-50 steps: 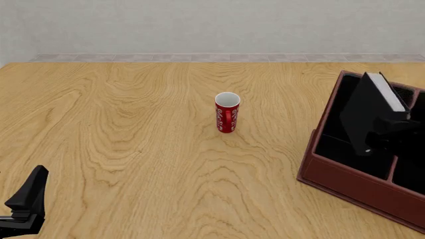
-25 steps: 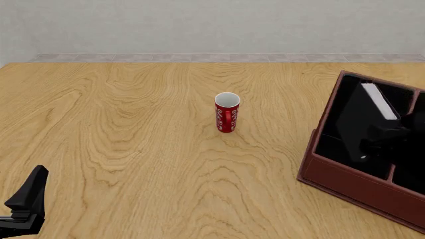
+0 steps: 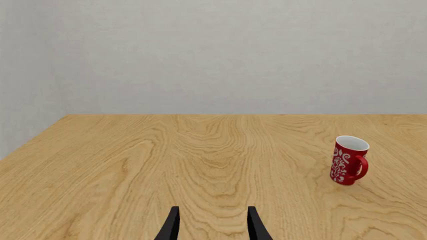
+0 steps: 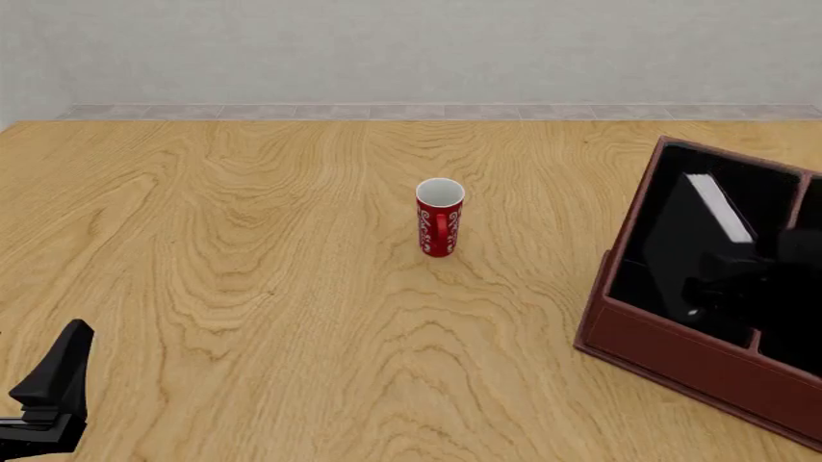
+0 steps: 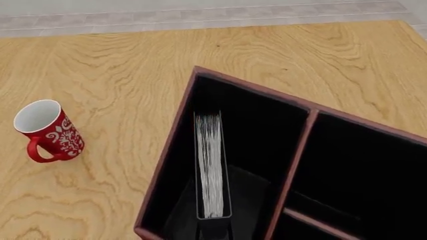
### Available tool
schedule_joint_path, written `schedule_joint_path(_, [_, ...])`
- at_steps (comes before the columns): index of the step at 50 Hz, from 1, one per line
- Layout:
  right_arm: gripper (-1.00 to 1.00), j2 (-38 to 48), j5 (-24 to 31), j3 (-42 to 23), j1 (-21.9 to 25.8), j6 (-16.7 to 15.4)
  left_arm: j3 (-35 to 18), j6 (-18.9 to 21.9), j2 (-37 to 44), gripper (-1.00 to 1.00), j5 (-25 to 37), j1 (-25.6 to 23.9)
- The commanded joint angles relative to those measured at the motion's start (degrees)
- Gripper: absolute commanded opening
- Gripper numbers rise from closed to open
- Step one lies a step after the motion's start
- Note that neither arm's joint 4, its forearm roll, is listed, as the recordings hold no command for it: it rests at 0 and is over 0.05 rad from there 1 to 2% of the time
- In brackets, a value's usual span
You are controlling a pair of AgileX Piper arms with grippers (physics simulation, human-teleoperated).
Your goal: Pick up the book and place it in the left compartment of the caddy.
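Standing on edge, the book [image 5: 211, 170] runs lengthwise along the left compartment [image 5: 257, 130].

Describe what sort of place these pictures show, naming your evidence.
Probably a simulated tabletop test scene: a bare wooden table against a plain wall, holding only a red mug and a reddish-brown caddy, all rendered unnaturally clean.

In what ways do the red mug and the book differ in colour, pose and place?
The red mug is red with white patterns; the book is black with white page edges. The mug stands upright on the bare table; the book stands on edge inside the left compartment of the caddy. The mug is free; the right gripper is at the book.
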Motion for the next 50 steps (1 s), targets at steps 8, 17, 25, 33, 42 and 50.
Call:
schedule_joint_path(8, [-1.00, 3.0, -4.3, 1.1, -0.3, 1.3, 0.0, 0.0, 0.0, 1.00, 0.0, 0.0])
schedule_joint_path(17, [-1.00, 4.3, -5.9, 1.9, -0.5, 1.4, 0.0, 0.0, 0.0, 1.00, 0.0, 0.0])
schedule_joint_path(25, [-1.00, 5.5, -7.2, 2.3, -0.6, 1.6, 0.0, 0.0, 0.0, 1.00, 0.0, 0.0])
schedule_joint_path(33, [-1.00, 6.6, -8.6, 3.1, -0.9, 1.6, 0.0, 0.0, 0.0, 1.00, 0.0, 0.0])
schedule_joint_path(42, [-1.00, 8.1, -10.2, 3.6, -1.1, 1.7, 0.0, 0.0, 0.0, 1.00, 0.0, 0.0])
schedule_joint_path(50, [-1.00, 9.1, -11.5, 4.1, -1.3, 1.6, 0.0, 0.0, 0.0, 1.00, 0.0, 0.0])
